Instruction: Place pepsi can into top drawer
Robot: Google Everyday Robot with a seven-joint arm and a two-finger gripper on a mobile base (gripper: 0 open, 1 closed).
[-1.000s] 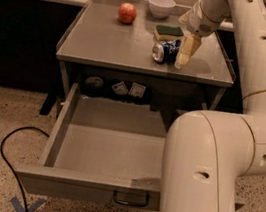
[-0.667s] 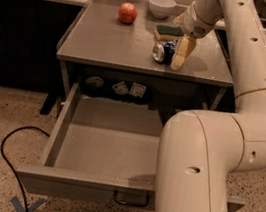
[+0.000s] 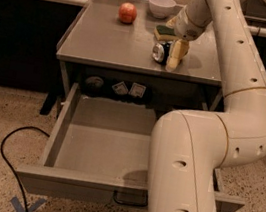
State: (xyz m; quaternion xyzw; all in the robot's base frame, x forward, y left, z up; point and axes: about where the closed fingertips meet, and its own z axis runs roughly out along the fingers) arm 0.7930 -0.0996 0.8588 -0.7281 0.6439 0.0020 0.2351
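Lower now, pincer (image 3: 173,60) hangs beside pepsi can (image 3: 158,51) lying sideways, silver end front-left.

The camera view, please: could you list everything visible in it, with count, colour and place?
pepsi can: one, dark blue, on its side on the table top.
sponge: one, green and yellow, just behind the can.
apple: one, red, far part of the table.
bowl: one, white, table's far edge.
table: one, grey.
top drawer: one, grey, pulled open below the table top.
cable: one, black, on the floor.
arm: one, white, reaching over the drawer.
pincer: one, cream, beside the can.
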